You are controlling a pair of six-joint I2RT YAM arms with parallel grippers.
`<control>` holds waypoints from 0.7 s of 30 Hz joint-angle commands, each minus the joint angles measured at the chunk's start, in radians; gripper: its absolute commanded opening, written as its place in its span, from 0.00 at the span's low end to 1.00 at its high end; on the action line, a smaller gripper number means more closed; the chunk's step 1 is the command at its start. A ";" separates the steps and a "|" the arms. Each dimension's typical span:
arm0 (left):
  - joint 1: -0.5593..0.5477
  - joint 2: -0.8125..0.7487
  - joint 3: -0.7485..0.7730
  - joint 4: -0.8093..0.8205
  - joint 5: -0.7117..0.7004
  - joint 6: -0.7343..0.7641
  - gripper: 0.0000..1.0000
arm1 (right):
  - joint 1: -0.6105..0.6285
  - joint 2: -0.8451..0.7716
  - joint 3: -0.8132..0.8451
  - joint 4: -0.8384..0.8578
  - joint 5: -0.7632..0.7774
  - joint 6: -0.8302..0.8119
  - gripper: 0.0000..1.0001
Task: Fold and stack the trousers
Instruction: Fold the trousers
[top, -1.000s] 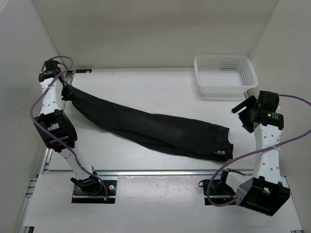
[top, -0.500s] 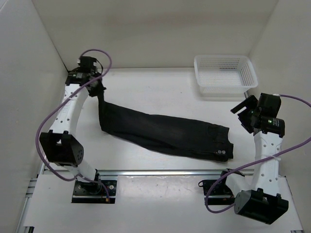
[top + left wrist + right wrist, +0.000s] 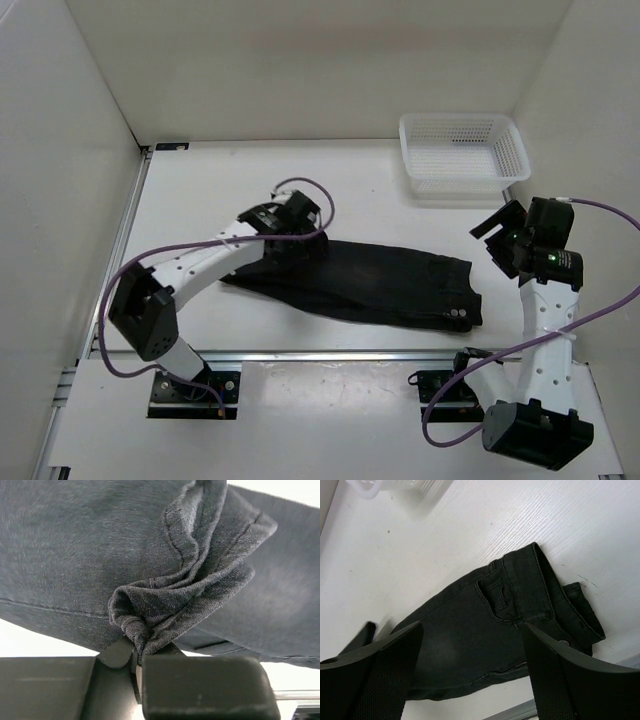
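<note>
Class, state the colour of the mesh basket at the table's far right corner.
White. The mesh basket shows best in the top external view.

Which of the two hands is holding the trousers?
The left hand: it is shut on a bunch of the trousers. The right hand is open and touches nothing.

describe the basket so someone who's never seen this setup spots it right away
Start at the white table and look to its far right corner. There sits a white plastic mesh basket, empty and rectangular. It is the only container there, pale and latticed; the black trousers nearby are soft and dark.
</note>
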 commanded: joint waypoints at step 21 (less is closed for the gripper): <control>-0.082 -0.030 0.223 -0.185 -0.155 -0.133 0.10 | 0.017 -0.029 -0.003 0.015 -0.024 -0.014 0.84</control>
